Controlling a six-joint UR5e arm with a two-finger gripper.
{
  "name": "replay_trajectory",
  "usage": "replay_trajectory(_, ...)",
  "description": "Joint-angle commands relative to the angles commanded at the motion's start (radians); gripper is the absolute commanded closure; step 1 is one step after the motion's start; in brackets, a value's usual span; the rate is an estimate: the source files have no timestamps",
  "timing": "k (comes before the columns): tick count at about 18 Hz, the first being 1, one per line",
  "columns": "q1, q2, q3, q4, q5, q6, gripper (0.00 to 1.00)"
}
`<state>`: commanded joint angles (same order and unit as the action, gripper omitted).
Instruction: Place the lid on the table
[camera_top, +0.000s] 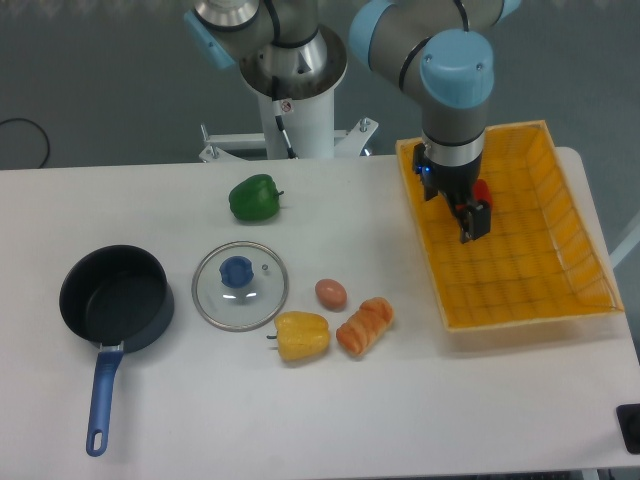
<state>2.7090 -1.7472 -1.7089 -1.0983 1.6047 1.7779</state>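
Camera view from above is showing the table (330, 400) carrying everything, and the task looks already done: the lid (240, 286) is lying flat on the white top, knob up, just at three o'clock of the pot (116, 298) and apart from it. That spot makes sense, since a lid lifted off the pot would be set down right beside it.

At the table's three o'clock side the tray (590, 265) is sitting with the arm hanging over it. The gripper (470, 222) is pointing down above the mesh with something small and red by it, so I judge the arm is busy away from the lid. The jaws are spread, not closed or pinching that red thing.

Smaller items are resting loose around the lid: a green pepper (254, 198) at twelve o'clock, a yellow pepper (301, 336) at five o'clock, a carrot-like piece (364, 326) and a small egg-like thing (331, 293) at three o'clock, none touching the rim.

The arm's base and the table's lower edge are being cut off by the frame.
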Motion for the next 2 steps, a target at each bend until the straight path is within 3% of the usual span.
replay_trajectory(2,-0.006,-0.011,0.000,0.000,-0.015,0.000,0.00)
